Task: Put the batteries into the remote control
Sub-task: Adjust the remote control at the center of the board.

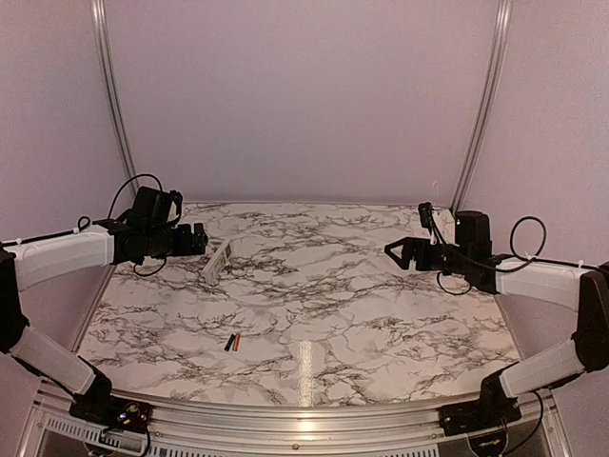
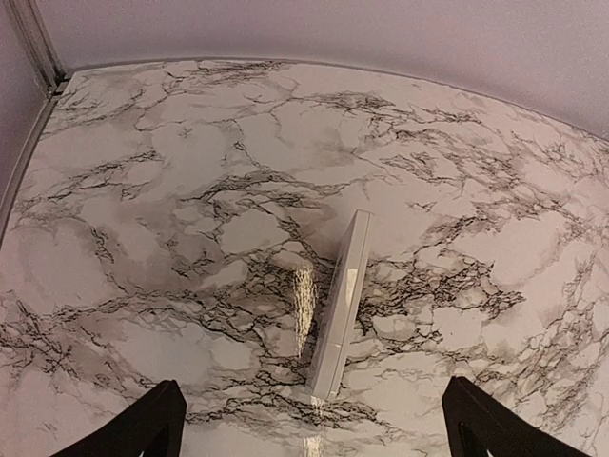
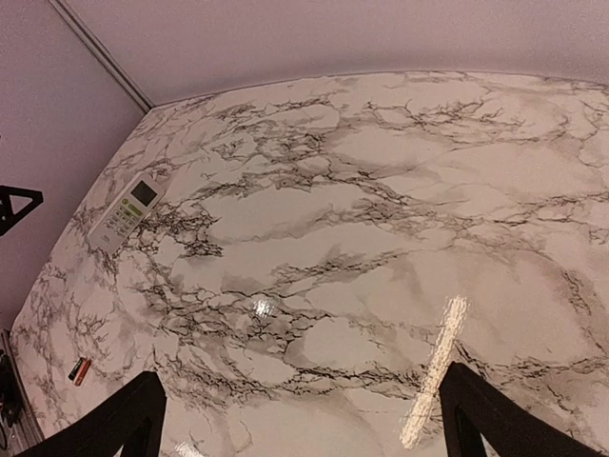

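Remote control [image 1: 218, 262] stands on its long edge on the marble-pattern tabletop [image 1: 381, 314], far-left area, face turned to the right w/ display + button rows showing in the right wrist view. Its long axis runs roughly near-to-far, slightly angled.

Left end effector [image 1: 197, 238]: jaws spread wide, nothing btwn them, held above the tabletop just beside the remote control on its left, not touching it. In the left wrist view the remote control's near end sits btwn the two finger tips, lower down on the surface.

Right end effector [image 1: 395, 252]: also wide open, empty, raised over the right side of the tabletop, well apart from the remote control.

Batteries [image 1: 232, 342]: two tiny cylinders, one dark + one orange-red, lying side by side on the tabletop toward the near edge, left of centre. They're well apart from the remote control and from both end effectors. Can't tell if the two touch each other.
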Robot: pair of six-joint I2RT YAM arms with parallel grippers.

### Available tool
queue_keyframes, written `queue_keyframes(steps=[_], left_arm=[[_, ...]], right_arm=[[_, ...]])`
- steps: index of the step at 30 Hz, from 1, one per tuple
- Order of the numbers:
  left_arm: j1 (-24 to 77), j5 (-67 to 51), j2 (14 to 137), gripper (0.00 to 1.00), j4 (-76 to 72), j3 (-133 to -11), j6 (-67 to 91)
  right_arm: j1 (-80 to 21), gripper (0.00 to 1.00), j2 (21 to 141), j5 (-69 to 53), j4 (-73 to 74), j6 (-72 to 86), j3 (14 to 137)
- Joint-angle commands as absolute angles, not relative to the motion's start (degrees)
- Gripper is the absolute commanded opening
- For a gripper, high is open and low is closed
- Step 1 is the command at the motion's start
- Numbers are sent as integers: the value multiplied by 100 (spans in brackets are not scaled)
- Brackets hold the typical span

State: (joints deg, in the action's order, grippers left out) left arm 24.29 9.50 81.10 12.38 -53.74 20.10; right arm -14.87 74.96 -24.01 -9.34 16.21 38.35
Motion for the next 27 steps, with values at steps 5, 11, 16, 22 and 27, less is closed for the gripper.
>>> queue_keyframes(steps=[5, 11, 16, 22, 27], left_arm=[[2479, 399, 8165, 99, 1398, -5572, 1462], [2523, 549, 8791, 99, 1757, -5958, 1302], [2533, 766, 9558, 99, 1907, -6419, 1294], [2536, 911, 10247, 99, 1945, -6775, 1346], [2443, 1199, 10696, 93, 2046, -7076, 1451]], right_arm=[[-1478, 99, 7364, -2927, -1033, 1324, 3927], [-1472, 99, 7458, -3054, -1084, 1382, 3946], [-1473, 99, 7519, -3167, -1212, 1464, 3855], [-1469, 99, 7567, -3217, -1265, 1516, 3834], [-1471, 99, 7566, -3228, -1258, 1521, 3840]])
